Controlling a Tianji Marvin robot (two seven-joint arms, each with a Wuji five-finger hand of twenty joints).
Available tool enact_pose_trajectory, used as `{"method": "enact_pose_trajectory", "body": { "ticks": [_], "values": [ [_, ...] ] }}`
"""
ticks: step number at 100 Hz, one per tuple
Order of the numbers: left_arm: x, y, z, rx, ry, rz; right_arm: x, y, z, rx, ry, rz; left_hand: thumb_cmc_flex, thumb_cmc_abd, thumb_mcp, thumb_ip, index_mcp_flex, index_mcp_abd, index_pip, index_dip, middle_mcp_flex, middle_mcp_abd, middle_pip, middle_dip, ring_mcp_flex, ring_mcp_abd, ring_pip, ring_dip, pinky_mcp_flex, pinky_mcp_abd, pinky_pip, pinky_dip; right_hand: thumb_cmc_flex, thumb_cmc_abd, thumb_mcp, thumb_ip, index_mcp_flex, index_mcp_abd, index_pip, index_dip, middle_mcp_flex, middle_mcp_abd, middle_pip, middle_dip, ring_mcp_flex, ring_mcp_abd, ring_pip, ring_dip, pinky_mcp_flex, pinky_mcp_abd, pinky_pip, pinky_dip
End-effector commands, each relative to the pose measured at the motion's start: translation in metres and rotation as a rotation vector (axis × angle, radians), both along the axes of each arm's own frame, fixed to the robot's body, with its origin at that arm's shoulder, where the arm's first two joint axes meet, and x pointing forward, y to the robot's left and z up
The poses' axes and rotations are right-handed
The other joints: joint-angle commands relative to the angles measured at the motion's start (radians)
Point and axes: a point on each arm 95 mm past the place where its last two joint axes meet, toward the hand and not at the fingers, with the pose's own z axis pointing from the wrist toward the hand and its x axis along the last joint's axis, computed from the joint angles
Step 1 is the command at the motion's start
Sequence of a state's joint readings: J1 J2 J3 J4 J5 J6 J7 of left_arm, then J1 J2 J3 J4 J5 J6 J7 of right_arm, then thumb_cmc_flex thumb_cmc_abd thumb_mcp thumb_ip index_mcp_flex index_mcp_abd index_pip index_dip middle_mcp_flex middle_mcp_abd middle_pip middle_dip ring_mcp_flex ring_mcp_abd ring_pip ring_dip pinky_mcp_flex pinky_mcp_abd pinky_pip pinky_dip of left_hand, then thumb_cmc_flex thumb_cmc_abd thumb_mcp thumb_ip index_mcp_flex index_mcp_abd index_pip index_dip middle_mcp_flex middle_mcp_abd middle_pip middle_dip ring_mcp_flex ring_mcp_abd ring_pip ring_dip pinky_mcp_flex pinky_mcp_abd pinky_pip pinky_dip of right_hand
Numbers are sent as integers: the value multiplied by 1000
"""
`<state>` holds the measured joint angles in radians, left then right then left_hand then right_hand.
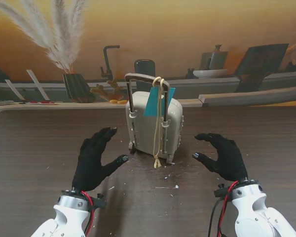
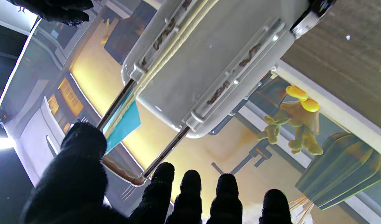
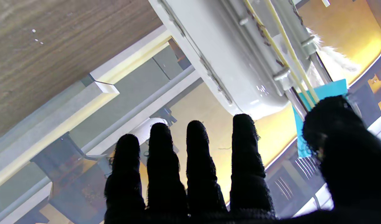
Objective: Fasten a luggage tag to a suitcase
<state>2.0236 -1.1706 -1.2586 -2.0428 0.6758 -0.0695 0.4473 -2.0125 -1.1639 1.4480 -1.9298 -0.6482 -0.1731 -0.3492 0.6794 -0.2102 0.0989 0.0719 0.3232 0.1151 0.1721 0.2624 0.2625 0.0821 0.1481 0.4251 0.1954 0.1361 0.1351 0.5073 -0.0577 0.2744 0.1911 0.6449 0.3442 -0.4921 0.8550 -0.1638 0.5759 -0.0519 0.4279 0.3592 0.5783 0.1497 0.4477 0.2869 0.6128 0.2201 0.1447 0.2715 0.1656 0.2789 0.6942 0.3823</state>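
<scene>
With the teal luggage tag (image 1: pixel 159 101) looped on the suitcase (image 1: pixel 155 129) handle at twelve o'clock, we keep left hand (image 1: pixel 95 160) and right hand (image 1: pixel 223 155) spread, empty (cord trailing), retreating without snagging.

Glossy plastic suitcase (image 1: pixel 158 129), twisted cord (image 1: pixel 158 129), matt wood-grain table (image 1: pixel 34 148), knit-gloved robot hand (image 1: pixel 92 160).

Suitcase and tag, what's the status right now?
Left hand and right hand open, either side of suitcase. Blue tag hangs from handle by string. Nothing in the way.
</scene>
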Motion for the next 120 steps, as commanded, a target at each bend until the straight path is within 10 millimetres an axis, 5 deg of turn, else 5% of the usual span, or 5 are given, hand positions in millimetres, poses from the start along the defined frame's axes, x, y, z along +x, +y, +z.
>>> {"method": "enact_pose_trajectory", "body": {
  "ticks": [1, 31, 120],
  "values": [
    [-5, -1, -11, 21, 40, -6, 1, -2, -11, -5, 31, 14, 14, 36, -41, 22, 17, -6, -16, 2, 4, 0, -5, -15, 15, -9, -20, -22, -10, -37, -25, 12, -50, 28, -43, 33, -42, -21, -25, -23, -38, -34, -29, -21, -41, -35, -27, -23, -21, -50, -29, -16],
    [-6, -1, -37, -15, 115, -1, 5, -5, -27, 12, 63, 49, 26, 31, -46, 26, 56, -13, -5, 10, 39, 9, -6, -19, 25, -7, -33, -35, -12, -32, -37, 0, -84, 65, -59, 35, -52, -25, -26, -21, -49, -40, -38, -31, -57, -50, -39, -40, -29, -72, -54, -36],
    [-4, -6, -40, -20, 125, -33, 4, -8, -30, 48, 83, 61, 29, 43, -49, 29, 55, -12, -7, 12, 41, 6, -6, -21, 23, -15, -33, -43, -15, -37, -38, -6, -93, 72, -46, 35, -49, -25, -21, -15, -46, -40, -36, -36, -59, -41, -34, -45, -34, -73, -51, -46]
  ]
}}
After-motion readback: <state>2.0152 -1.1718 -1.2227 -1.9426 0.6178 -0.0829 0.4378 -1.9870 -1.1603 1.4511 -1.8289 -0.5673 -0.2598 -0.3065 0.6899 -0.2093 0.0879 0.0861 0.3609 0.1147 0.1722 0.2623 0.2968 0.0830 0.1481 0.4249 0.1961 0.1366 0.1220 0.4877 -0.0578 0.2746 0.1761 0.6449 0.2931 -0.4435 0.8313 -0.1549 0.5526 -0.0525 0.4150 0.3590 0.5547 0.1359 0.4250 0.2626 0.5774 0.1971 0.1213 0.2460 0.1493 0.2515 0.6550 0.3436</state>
